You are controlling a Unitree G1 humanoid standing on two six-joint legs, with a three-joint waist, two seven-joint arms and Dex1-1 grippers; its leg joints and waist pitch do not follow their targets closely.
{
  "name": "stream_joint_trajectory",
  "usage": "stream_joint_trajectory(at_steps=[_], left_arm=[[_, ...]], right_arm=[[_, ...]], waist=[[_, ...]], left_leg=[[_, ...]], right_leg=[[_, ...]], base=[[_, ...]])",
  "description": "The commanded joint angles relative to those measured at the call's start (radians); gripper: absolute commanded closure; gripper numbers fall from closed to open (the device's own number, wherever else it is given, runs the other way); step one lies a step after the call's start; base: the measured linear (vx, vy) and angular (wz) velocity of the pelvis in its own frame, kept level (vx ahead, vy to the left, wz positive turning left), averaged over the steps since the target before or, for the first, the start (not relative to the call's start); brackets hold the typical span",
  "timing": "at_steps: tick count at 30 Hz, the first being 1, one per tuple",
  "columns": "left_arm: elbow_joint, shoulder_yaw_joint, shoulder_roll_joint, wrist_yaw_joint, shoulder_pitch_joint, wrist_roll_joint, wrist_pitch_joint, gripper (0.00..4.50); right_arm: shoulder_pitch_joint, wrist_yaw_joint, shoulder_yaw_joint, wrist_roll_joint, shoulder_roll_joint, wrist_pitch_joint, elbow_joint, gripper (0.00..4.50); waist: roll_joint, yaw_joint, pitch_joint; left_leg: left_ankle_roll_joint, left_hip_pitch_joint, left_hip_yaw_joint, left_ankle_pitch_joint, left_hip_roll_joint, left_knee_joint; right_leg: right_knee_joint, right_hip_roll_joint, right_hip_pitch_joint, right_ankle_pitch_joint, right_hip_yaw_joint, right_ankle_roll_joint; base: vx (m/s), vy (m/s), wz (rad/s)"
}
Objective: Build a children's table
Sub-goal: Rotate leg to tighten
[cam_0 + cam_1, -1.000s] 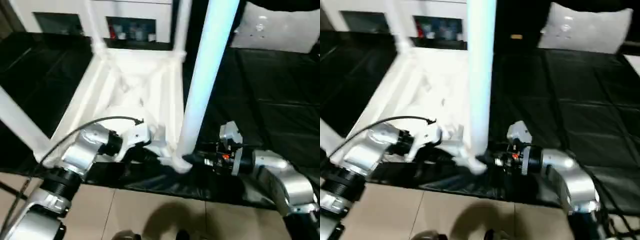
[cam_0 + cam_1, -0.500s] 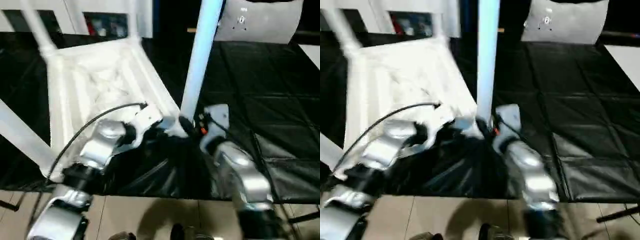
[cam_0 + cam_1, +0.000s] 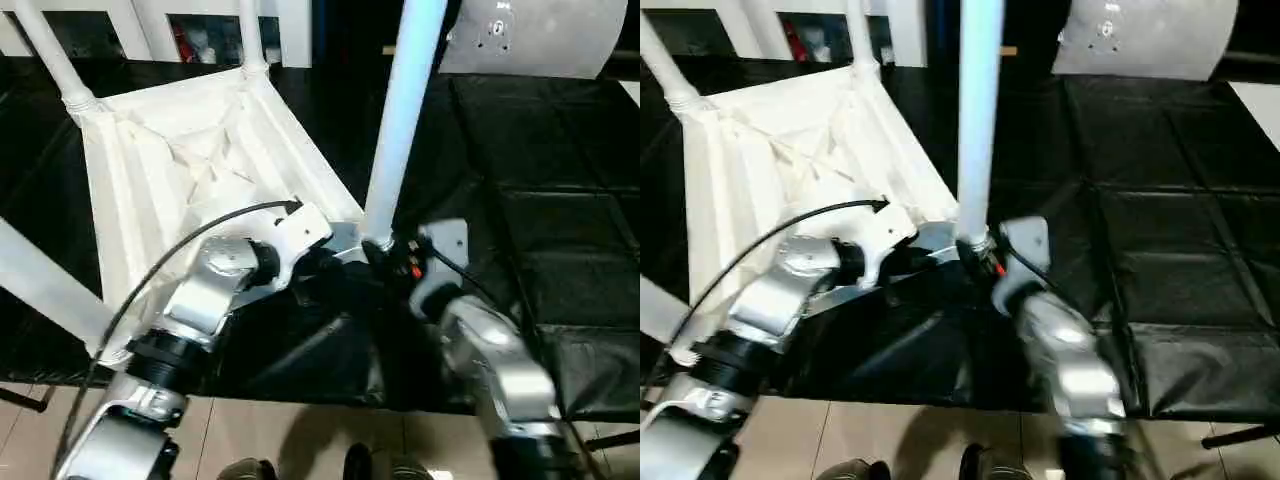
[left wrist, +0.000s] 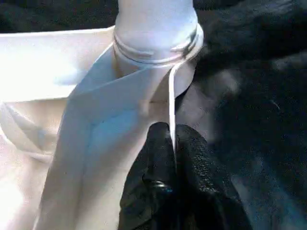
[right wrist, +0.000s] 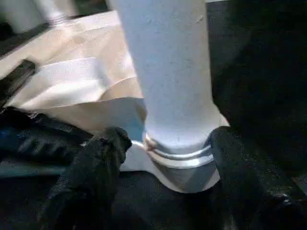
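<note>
The children's table lies upside down on a black sheet, its ribbed underside [image 3: 190,160] facing up. A long white leg [image 3: 400,120] stands upright in the near corner socket [image 3: 375,243]. Other legs [image 3: 50,60] [image 3: 248,35] [image 3: 45,285] rise from the other corners. My left gripper [image 4: 172,132] is shut on a thin white rib of the table top just beside that socket [image 4: 158,52]. My right gripper [image 5: 170,139] is open, with one black finger [image 5: 103,158] on each side of the leg's base [image 5: 168,96].
A white cabinet with glass doors [image 3: 200,30] stands behind the table. A pale grey panel [image 3: 530,35] leans at the back right. A black sheet covers the work table to the right, and beige floor tiles [image 3: 300,440] lie below its near edge.
The view has shifted and tilted. My right forearm has swung from the right side round to the front of the leg, and its fingers now stand wider about the base. The left grip is unchanged.
</note>
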State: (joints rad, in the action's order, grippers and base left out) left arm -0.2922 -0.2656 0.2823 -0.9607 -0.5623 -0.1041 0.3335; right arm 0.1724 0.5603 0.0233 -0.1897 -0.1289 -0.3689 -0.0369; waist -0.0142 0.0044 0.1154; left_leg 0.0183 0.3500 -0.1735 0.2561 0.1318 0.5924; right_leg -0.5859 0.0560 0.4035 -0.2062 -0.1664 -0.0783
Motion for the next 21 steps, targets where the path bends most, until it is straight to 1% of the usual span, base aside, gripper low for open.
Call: stream_joint_trajectory(at_steps=[1,2,3,4,5,6,7,8,10,11,12,13,14,16,17,18,19,20,21], left_arm=[[0.017,-0.069,0.019,-0.105,0.031,0.025,-0.049,4.50],[0.018,-0.079,0.038,-0.134,0.036,0.024,-0.065,4.50],[0.016,-0.084,0.056,-0.165,0.041,0.028,-0.082,4.50],[0.016,-0.086,0.064,-0.178,0.043,0.032,-0.090,4.50],[0.016,-0.087,0.077,-0.211,0.048,0.045,-0.107,4.50],[0.016,-0.090,0.088,-0.238,0.051,0.057,-0.121,4.50],[0.017,-0.094,0.108,-0.283,0.055,0.073,-0.136,4.50],[0.021,-0.099,0.127,-0.330,0.059,0.091,-0.141,4.50],[0.023,-0.104,0.146,-0.380,0.061,0.108,-0.147,4.50],[0.021,-0.108,0.154,-0.402,0.060,0.114,-0.156,4.50],[0.019,-0.114,0.165,-0.425,0.058,0.117,-0.161,4.50],[0.015,-0.123,0.177,-0.453,0.054,0.119,-0.177,4.50],[0.011,-0.131,0.187,-0.476,0.051,0.120,-0.188,4.50],[0.001,-0.143,0.197,-0.507,0.043,0.117,-0.209,4.50],[0.001,-0.143,0.197,-0.507,0.043,0.117,-0.209,4.50],[-0.015,-0.155,0.203,-0.533,0.031,0.113,-0.241,4.50],[-0.023,-0.160,0.205,-0.541,0.024,0.112,-0.253,4.50],[-0.030,-0.163,0.204,-0.547,0.018,0.112,-0.259,4.50],[-0.036,-0.166,0.202,-0.552,0.011,0.112,-0.263,4.50]], right_arm=[[-0.008,0.125,0.029,-0.035,-0.056,0.009,-0.017,1.08],[-0.009,0.180,0.028,-0.046,-0.095,0.018,-0.015,1.02],[-0.006,0.233,0.023,-0.060,-0.131,0.025,-0.012,0.96],[-0.004,0.255,0.021,-0.067,-0.146,0.029,-0.010,0.86],[0.003,0.296,0.013,-0.089,-0.166,0.024,-0.009,0.75],[0.010,0.332,0.006,-0.108,-0.183,0.020,-0.007,0.68],[0.024,0.390,0.000,-0.129,-0.215,0.020,-0.001,0.63],[0.039,0.448,0.003,-0.147,-0.248,0.016,0.007,0.55],[0.054,0.504,0.014,-0.154,-0.280,0.022,0.017,0.26],[0.061,0.525,0.024,-0.153,-0.295,0.038,0.024,0.24],[0.069,0.559,0.038,-0.154,-0.313,0.047,0.032,0.24],[0.081,0.595,0.053,-0.152,-0.330,0.062,0.042,0.24],[0.092,0.624,0.063,-0.153,-0.341,0.068,0.051,0.24],[0.114,0.681,0.080,-0.164,-0.355,0.060,0.065,0.24],[0.114,0.681,0.080,-0.164,-0.355,0.060,0.065,0.24],[0.141,0.751,0.111,-0.175,-0.371,0.049,0.081,0.24],[0.153,0.778,0.125,-0.176,-0.378,0.049,0.089,0.42],[0.163,0.797,0.137,-0.179,-0.382,0.040,0.097,0.52],[0.174,0.815,0.147,-0.180,-0.384,0.031,0.107,0.52]], waist=[[-0.001,0.011,-0.073],[-0.003,0.015,-0.073],[-0.004,0.018,-0.073],[-0.002,0.019,-0.073],[0.000,0.023,-0.072],[0.000,0.031,-0.072],[0.002,0.034,-0.072],[0.005,0.038,-0.073],[0.005,0.045,-0.071],[0.003,0.051,-0.073],[0.006,0.056,-0.075],[0.006,0.058,-0.074],[0.005,0.061,-0.076],[0.007,0.064,-0.082],[0.006,0.065,-0.082],[0.007,0.067,-0.082],[0.009,0.069,-0.082],[0.009,0.069,-0.082],[0.009,0.075,-0.082]], left_leg=[[-0.244,0.016,0.064,-0.109,0.126,-0.049],[-0.243,0.012,0.065,-0.100,0.128,-0.049],[-0.242,0.010,0.067,-0.101,0.133,-0.049],[-0.243,0.010,0.066,-0.098,0.132,-0.048],[-0.237,0.010,0.064,-0.093,0.131,-0.047],[-0.227,0.008,0.062,-0.084,0.128,-0.047],[-0.224,0.010,0.062,-0.079,0.126,-0.047],[-0.216,0.010,0.060,-0.077,0.125,-0.047],[-0.209,0.005,0.060,-0.079,0.127,-0.047],[-0.206,0.005,0.059,-0.089,0.126,-0.046],[-0.208,0.003,0.059,-0.102,0.127,-0.045],[-0.209,0.003,0.060,-0.109,0.129,-0.045],[-0.211,0.003,0.060,-0.113,0.127,-0.044],[-0.227,0.004,0.061,-0.141,0.131,-0.040],[-0.229,0.003,0.063,-0.146,0.134,-0.040],[-0.237,0.004,0.063,-0.151,0.133,-0.038],[-0.239,0.006,0.061,-0.147,0.131,-0.037],[-0.239,0.006,0.061,-0.147,0.131,-0.037],[-0.238,0.008,0.059,-0.139,0.129,-0.036]], right_leg=[[0.047,0.156,-0.089,0.108,0.110,-0.131],[0.050,0.153,-0.085,0.085,0.109,-0.124],[0.049,0.153,-0.083,0.073,0.109,-0.125],[0.048,0.151,-0.081,0.067,0.109,-0.126],[0.051,0.154,-0.080,0.047,0.110,-0.129],[0.055,0.153,-0.080,0.015,0.111,-0.131],[0.056,0.153,-0.081,0.000,0.110,-0.131],[0.057,0.152,-0.082,-0.024,0.111,-0.127],[0.059,0.149,-0.078,-0.058,0.111,-0.121],[0.057,0.149,-0.077,-0.062,0.110,-0.119],[0.053,0.148,-0.075,-0.050,0.110,-0.121],[0.053,0.149,-0.075,-0.044,0.111,-0.121],[0.052,0.149,-0.074,-0.038,0.109,-0.122],[0.041,0.148,-0.076,0.016,0.107,-0.128],[0.038,0.148,-0.075,0.028,0.107,-0.131],[0.035,0.148,-0.074,0.043,0.105,-0.136],[0.035,0.149,-0.076,0.048,0.106,-0.135],[0.035,0.149,-0.076,0.048,0.106,-0.135],[0.039,0.149,-0.077,0.024,0.105,-0.124]], base=[[0.000,0.000,0.00],[0.000,0.000,0.00],[0.000,0.000,0.00],[0.000,0.000,0.00],[0.000,0.000,0.00],[0.000,0.000,0.00],[0.000,0.000,0.00],[0.000,0.000,0.00],[0.000,0.000,0.00],[0.000,0.000,0.00],[0.000,0.000,0.00],[0.000,0.000,0.00],[0.000,0.000,0.00],[0.000,0.000,0.00],[0.000,0.000,0.00],[0.000,0.000,0.00],[0.000,0.000,0.00],[0.000,0.000,0.00],[0.000,0.000,0.00]])
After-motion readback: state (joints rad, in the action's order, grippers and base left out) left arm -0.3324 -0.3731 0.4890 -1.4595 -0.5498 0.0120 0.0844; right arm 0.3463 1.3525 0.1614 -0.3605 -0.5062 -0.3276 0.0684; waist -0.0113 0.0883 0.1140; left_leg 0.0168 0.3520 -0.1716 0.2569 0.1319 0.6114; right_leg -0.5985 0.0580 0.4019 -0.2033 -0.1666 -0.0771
